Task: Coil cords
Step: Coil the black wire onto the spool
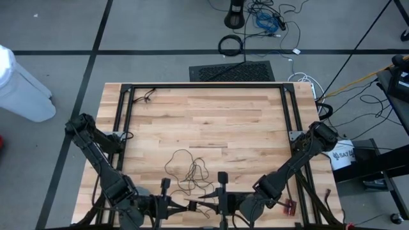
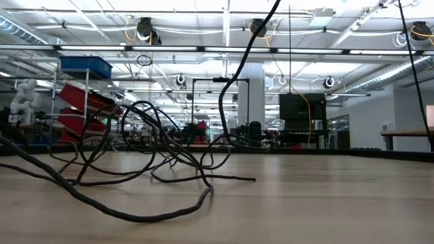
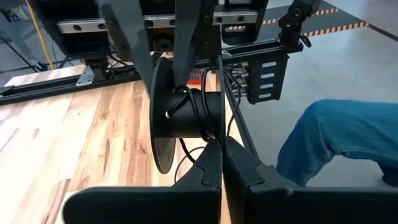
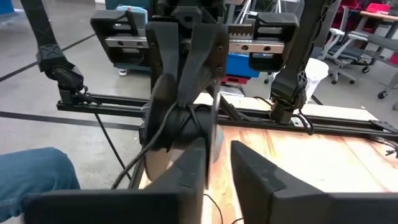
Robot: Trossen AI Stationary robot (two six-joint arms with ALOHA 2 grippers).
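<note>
The hall behind my bench is wide, with white trusses, strip lights and shelving (image 2: 85,95). My butcher-block table (image 1: 211,121) sits in a black frame. A person's jeans-clad leg (image 3: 339,140) shows beside it. The thin dark wire (image 1: 188,167) sprawls in loose loops near the front edge. My left gripper (image 1: 182,206) pinches the black spool's rim; my right gripper (image 4: 217,163), slightly parted, meets the black spool (image 3: 180,118) there.
</note>
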